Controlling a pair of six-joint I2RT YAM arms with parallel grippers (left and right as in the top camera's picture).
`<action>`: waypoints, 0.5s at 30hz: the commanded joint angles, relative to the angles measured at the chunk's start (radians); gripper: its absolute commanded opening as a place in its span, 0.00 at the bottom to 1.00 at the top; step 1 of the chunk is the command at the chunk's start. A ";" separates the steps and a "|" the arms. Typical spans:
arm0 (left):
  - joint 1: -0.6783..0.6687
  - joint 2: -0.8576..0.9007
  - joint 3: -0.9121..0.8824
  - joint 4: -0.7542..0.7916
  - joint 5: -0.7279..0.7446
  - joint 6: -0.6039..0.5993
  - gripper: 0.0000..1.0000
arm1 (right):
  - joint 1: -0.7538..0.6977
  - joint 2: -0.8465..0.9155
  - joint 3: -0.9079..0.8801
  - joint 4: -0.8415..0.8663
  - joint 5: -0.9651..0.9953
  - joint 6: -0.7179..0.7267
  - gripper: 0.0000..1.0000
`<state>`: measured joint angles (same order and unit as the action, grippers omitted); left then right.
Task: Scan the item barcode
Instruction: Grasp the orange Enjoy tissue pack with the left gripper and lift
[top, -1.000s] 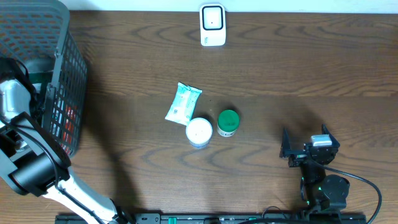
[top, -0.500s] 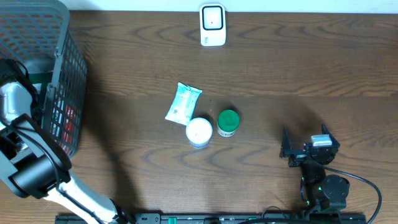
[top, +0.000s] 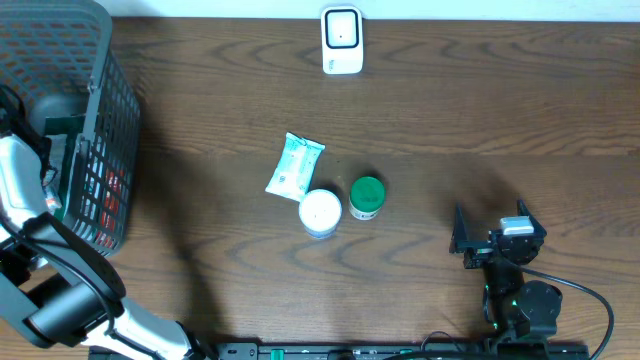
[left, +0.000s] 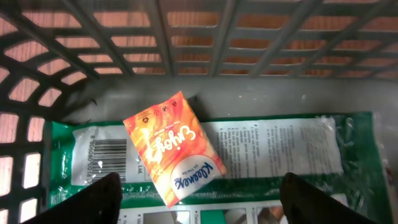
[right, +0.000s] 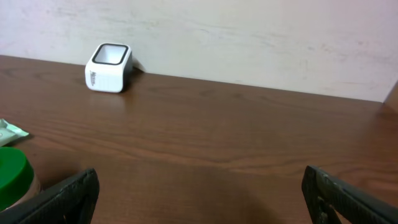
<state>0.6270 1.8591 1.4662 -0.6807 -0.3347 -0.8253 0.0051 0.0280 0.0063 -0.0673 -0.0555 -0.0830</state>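
The left gripper gapes empty above the orange carton, with the basket wall close ahead. The right gripper stands wide and empty over the table.

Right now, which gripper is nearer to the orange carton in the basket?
Left. The left gripper hangs above the orange carton inside the basket; the right gripper is far off across the table.

The carton is orange, the packet green and white, the lattice basket grey.
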 joint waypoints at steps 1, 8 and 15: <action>0.008 0.050 -0.019 0.000 0.000 -0.113 0.83 | 0.000 -0.002 -0.001 -0.004 0.002 0.011 0.99; 0.011 0.134 -0.023 0.018 0.000 -0.116 0.83 | 0.000 -0.002 -0.001 -0.004 0.002 0.011 0.99; 0.011 0.205 -0.023 0.018 0.000 -0.115 0.83 | 0.000 -0.002 -0.001 -0.004 0.002 0.011 0.99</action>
<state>0.6331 2.0369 1.4475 -0.6609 -0.3344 -0.9241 0.0051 0.0280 0.0063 -0.0673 -0.0555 -0.0834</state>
